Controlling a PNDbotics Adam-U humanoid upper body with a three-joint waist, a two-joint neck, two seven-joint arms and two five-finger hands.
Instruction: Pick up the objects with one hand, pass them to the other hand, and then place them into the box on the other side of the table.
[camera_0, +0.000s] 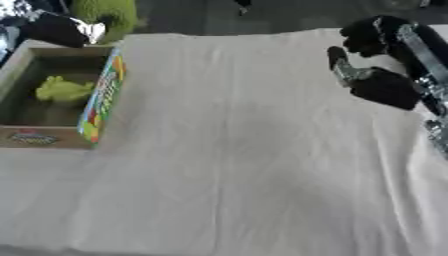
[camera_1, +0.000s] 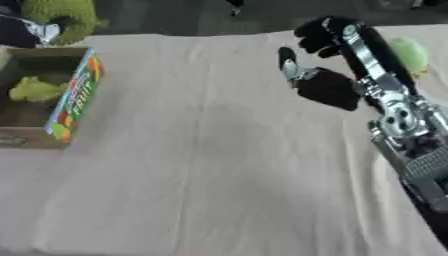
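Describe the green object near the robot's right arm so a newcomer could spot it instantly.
Start at the pale cloth-covered table and follow the robot's black-and-silver right arm to its right hand at the far right. Just beyond the arm lies a pale green rounded object, partly hidden. Unlike the yellow-green object in the cardboard box, it lies outside any box.

An open cardboard box (camera_0: 52, 135) sits at the far left of the cloth-covered worktop (camera_0: 236, 165), with a yellow-green soft object (camera_0: 63, 90) inside it. Far right, the right hand (camera_1: 325, 86) is above the worktop, a pale green round object (camera_1: 408, 54) just behind its arm.
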